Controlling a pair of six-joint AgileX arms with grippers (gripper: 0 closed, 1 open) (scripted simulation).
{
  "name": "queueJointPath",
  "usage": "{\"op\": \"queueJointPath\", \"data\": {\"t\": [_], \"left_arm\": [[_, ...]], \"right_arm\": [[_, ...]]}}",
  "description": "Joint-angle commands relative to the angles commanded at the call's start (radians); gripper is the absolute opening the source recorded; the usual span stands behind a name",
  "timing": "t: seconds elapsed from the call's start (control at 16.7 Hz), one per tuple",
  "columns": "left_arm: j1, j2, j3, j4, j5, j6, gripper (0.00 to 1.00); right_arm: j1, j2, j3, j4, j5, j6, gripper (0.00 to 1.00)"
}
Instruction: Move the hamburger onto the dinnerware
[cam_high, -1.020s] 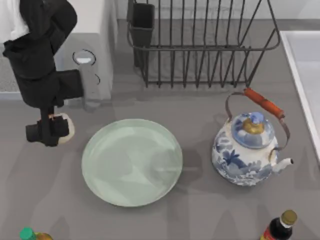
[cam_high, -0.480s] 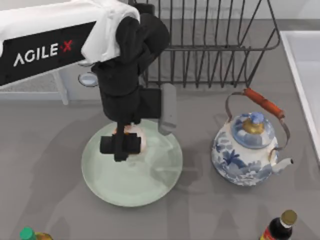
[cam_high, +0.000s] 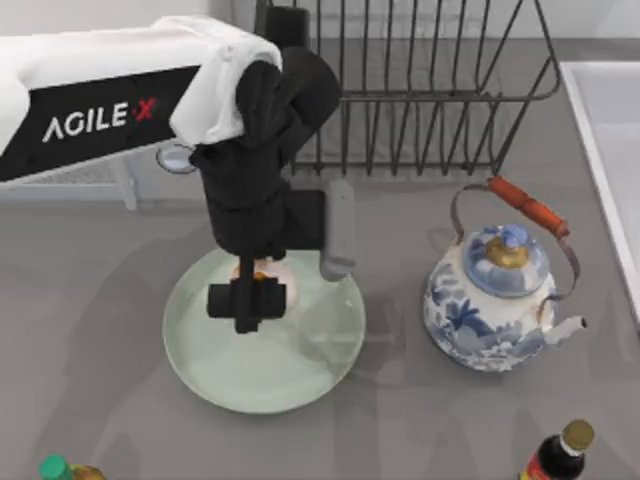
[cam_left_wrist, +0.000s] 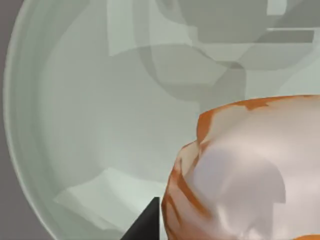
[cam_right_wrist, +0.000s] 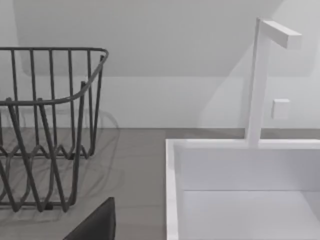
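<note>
Now over the plate: left hand (cam_high: 246, 300) clamped on the hamburger (cam_high: 256, 268), above the dinnerware (cam_high: 200, 350).

Judging from the left wrist view, the hamburger (cam_left_wrist: 240, 170) hangs above the mint plate's (cam_left_wrist: 75, 125) inner floor, toward the rim nearest the dish rack (cam_high: 400, 90). Released from height, the rounded bun could roll or bounce off onto the desk (cam_high: 100, 400), or tip toward the kettle (cam_high: 495, 300). Readable writing: "AGILE X" on the left arm (cam_high: 100, 115). Bottle labels by the near edge are illegible.

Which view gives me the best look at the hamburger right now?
The left wrist view: the hamburger is large and close, over the plate. From the top view, the left gripper hides all but a sliver.
</note>
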Motion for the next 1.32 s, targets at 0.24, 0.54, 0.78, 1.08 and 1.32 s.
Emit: {"op": "queueJointPath", "data": {"t": [0.24, 0.54, 0.78, 1.08, 1.32], "left_arm": [[-0.003, 0.031, -0.053, 0.069, 0.003, 0.001, 0.0], [-0.003, 0.031, -0.053, 0.069, 0.003, 0.001, 0.15], [-0.003, 0.031, -0.053, 0.069, 0.003, 0.001, 0.45], [-0.003, 0.031, -0.053, 0.069, 0.003, 0.001, 0.83], [-0.003, 0.031, -0.053, 0.069, 0.003, 0.001, 1.0]], "right_arm": [[0.0, 0.0, 0.0, 0.0, 0.0, 0.0, 1.0], [0.0, 0.0, 0.0, 0.0, 0.0, 0.0, 1.0], [0.0, 0.0, 0.0, 0.0, 0.0, 0.0, 1.0], [0.0, 0.0, 0.0, 0.0, 0.0, 0.0, 1.0], [0.0, 0.0, 0.0, 0.0, 0.0, 0.0, 1.0]]}}
